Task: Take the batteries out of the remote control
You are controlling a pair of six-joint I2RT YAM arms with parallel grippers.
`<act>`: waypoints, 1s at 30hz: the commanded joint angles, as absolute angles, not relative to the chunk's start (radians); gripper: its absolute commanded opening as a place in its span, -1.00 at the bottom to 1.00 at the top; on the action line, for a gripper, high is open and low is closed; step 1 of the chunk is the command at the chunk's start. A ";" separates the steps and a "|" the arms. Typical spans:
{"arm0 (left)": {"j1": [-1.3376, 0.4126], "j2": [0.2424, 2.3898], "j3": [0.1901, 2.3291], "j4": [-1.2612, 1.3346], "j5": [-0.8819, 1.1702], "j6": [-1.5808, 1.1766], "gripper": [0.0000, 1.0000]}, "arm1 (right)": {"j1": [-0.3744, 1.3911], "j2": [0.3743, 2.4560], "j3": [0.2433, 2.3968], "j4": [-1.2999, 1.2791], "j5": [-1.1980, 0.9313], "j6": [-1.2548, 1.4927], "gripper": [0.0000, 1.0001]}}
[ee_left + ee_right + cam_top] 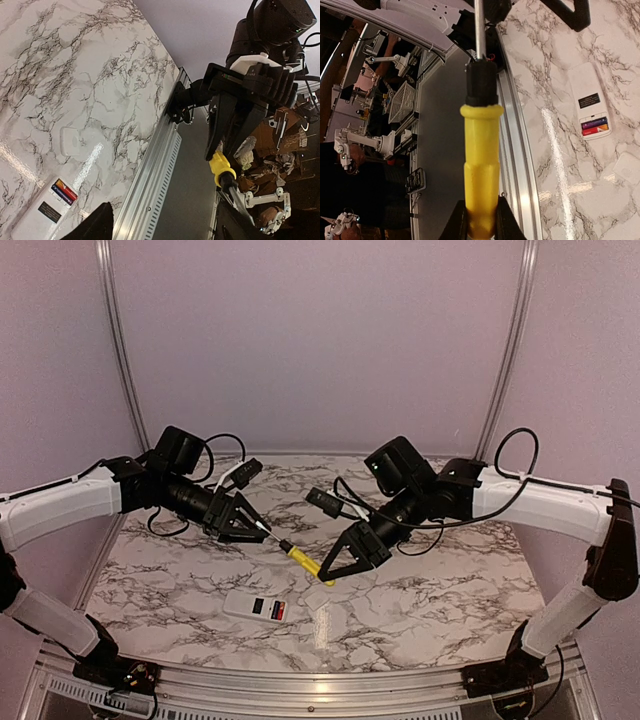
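While right claw (328, 577) grips screwdriver (305, 560), remote (258, 606) apart

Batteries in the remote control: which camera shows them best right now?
Right wrist. Both batteries lie side by side in the remote control's open bay, one red and one dark, with nothing in front. Left wrist shows them too, low in frame beside glare. Top external shows only a tiny red-dark patch.

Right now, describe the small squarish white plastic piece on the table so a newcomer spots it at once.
On the marble-patterned tabletop, near the front edge, lies a slim white plastic remote control, back up, with the red and dark batteries showing at one end. Just past that end, apart from it, lies the small squarish white plastic piece: flat, blank, with no label or batteries.
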State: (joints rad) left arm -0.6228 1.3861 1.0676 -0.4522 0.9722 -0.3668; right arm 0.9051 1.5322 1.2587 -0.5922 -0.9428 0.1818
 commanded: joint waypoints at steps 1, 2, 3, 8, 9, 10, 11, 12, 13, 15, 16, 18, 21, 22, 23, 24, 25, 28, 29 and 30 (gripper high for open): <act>-0.647 1.395 1.112 -0.393 1.043 -0.401 0.44 | 0.909 1.550 1.298 -0.610 -0.978 0.180 -1.00; -0.651 1.394 1.115 -0.392 1.046 -0.403 0.41 | 0.908 1.551 1.297 -0.610 -0.985 0.183 -1.00; -0.655 1.393 1.115 -0.395 1.049 -0.403 0.41 | 0.909 1.549 1.301 -0.613 -0.988 0.182 -1.00; -0.657 1.384 1.120 -0.482 1.024 -0.343 0.64 | 0.892 1.499 1.272 -0.562 -0.991 0.227 -1.00; -0.657 1.377 1.117 -0.480 1.019 -0.344 0.66 | 0.892 1.483 1.253 -0.543 -0.996 0.239 -1.00; -0.657 1.370 1.111 -0.466 1.019 -0.355 0.67 | 0.890 1.466 1.236 -0.530 -0.999 0.248 -1.00; -0.657 1.364 1.106 -0.452 1.019 -0.369 0.67 | 0.889 1.445 1.216 -0.516 -0.999 0.260 -1.00; -0.657 1.359 1.101 -0.436 1.019 -0.382 0.66 | 0.887 1.425 1.188 -0.491 -1.003 0.281 -1.00; -0.657 1.358 1.099 -0.429 1.021 -0.390 0.65 | 0.885 1.400 1.161 -0.446 -1.010 0.304 -1.00; -0.657 1.357 1.098 -0.429 1.023 -0.392 0.61 | 0.877 1.356 1.096 -0.365 -1.015 0.371 -1.00; -0.657 1.357 1.097 -0.431 1.022 -0.392 0.59 | 0.873 1.331 1.076 -0.333 -1.021 0.391 -1.00; -0.657 1.361 1.100 -0.444 1.021 -0.382 0.56 | 0.869 1.302 1.043 -0.281 -1.024 0.429 -1.00; -0.657 1.358 1.104 -0.428 1.044 -0.397 0.54 | 0.867 1.298 1.021 -0.281 -1.025 0.436 -1.00; -0.658 1.354 1.104 -0.405 1.053 -0.414 0.53 | 0.867 1.304 1.019 -0.289 -1.029 0.432 -1.00; -0.659 1.353 1.106 -0.385 1.061 -0.432 0.53 | 0.867 1.313 1.019 -0.297 -1.031 0.428 -1.00; -0.662 1.355 1.111 -0.374 1.069 -0.445 0.52 | 0.867 1.321 1.022 -0.303 -1.031 0.421 -1.00; -0.666 1.359 1.118 -0.370 1.080 -0.454 0.51 | 0.867 1.328 1.026 -0.304 -1.033 0.418 -1.00; -0.684 1.372 1.141 -0.369 1.103 -0.462 0.48 | 0.867 1.351 1.051 -0.296 -1.046 0.419 -1.00; -0.691 1.376 1.147 -0.367 1.108 -0.465 0.48 | 0.867 1.361 1.058 -0.296 -1.052 0.419 -1.00; -0.700 1.378 1.148 -0.365 1.109 -0.469 0.48 | 0.867 1.370 1.065 -0.298 -1.058 0.417 -1.00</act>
State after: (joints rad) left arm -0.6731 1.3785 1.1046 -0.4118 1.0653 -0.4465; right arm 0.8738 1.3441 1.0237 -0.3271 -1.0283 0.4149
